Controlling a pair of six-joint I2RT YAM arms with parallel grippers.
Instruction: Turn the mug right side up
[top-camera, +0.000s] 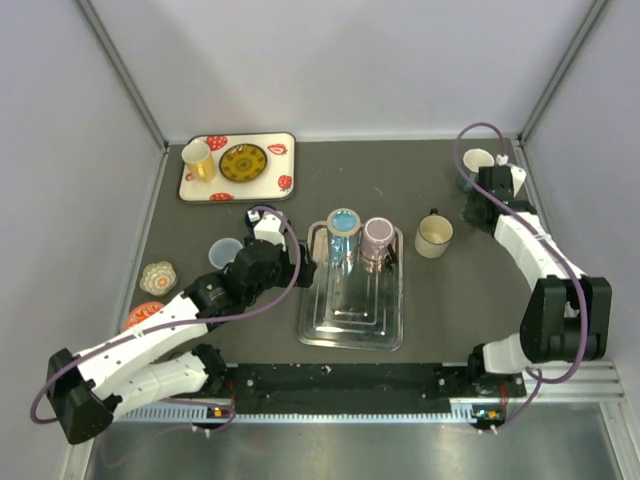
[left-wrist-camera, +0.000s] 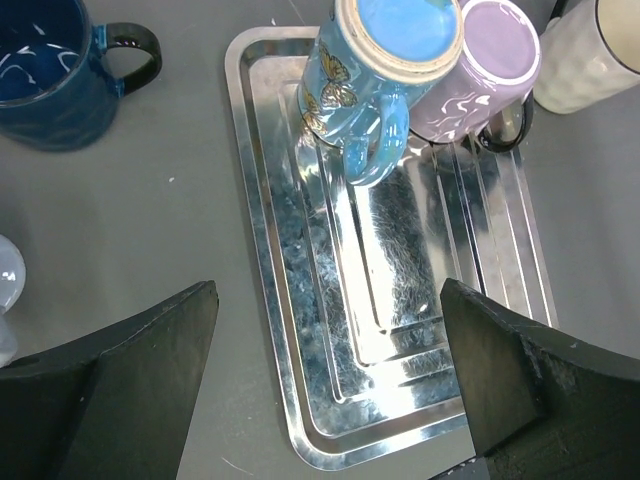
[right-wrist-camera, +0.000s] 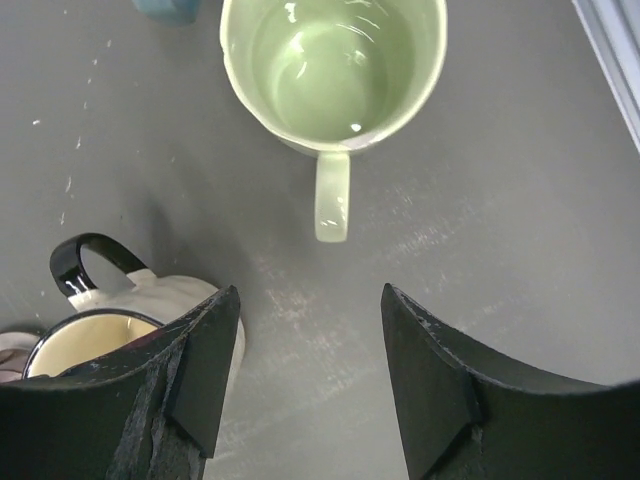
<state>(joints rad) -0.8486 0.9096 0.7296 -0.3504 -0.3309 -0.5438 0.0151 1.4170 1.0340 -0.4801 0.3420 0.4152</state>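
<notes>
Grey worktop (top-camera: 450, 310) is seen below. The left gripper (left-wrist-camera: 327, 300) is spread wide and empty; the blue mug (left-wrist-camera: 385, 60) and purple mug (left-wrist-camera: 490, 60) are set bottom-up on the tray (left-wrist-camera: 260, 250) just ahead of it. The right gripper (right-wrist-camera: 310, 300) is held apart, empty, just short of the green mug (right-wrist-camera: 335, 70).

The top external camera is looking down from high behind the near edge, taking in the whole table (top-camera: 450, 300). The left wrist camera is facing down, close over the metal tray (left-wrist-camera: 400, 330) and upturned blue mug (left-wrist-camera: 395, 40), both also showing from above. The right wrist camera is looking down close at the pale green mug (right-wrist-camera: 330, 70), sharing the cream mug (right-wrist-camera: 90, 335) with both other views.
</notes>
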